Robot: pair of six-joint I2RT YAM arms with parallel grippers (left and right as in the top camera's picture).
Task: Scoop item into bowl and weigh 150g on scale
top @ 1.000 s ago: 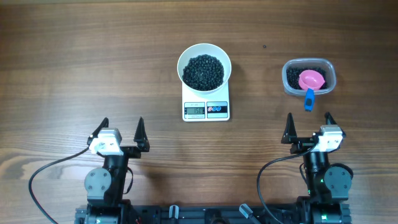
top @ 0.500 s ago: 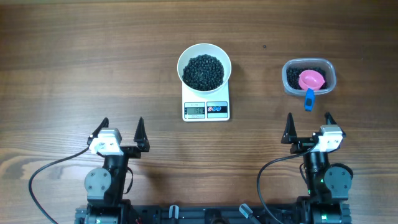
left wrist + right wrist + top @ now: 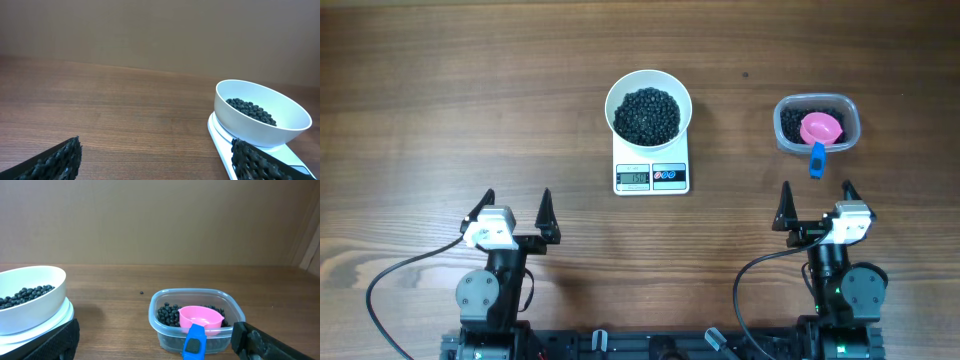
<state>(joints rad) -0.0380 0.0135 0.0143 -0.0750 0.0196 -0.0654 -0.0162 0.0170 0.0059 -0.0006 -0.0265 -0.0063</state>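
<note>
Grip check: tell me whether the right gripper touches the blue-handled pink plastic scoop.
Apart. Overhead view shows bare wooden table between the open right gripper and the pink plastic scoop.

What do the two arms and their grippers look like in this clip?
Both arms are black, with round joint housings. The left gripper and right gripper each have a white wrist block and two black pointed fingers with knobbly inner faces. A black cable loops out from each wrist block.

bowl (image 3: 648, 102): 1 | scale (image 3: 651, 172): 1 | tub (image 3: 817, 124): 1 | scoop (image 3: 821, 131): 1 | grippers: 2, left gripper (image 3: 516, 211), right gripper (image 3: 817, 203)
</note>
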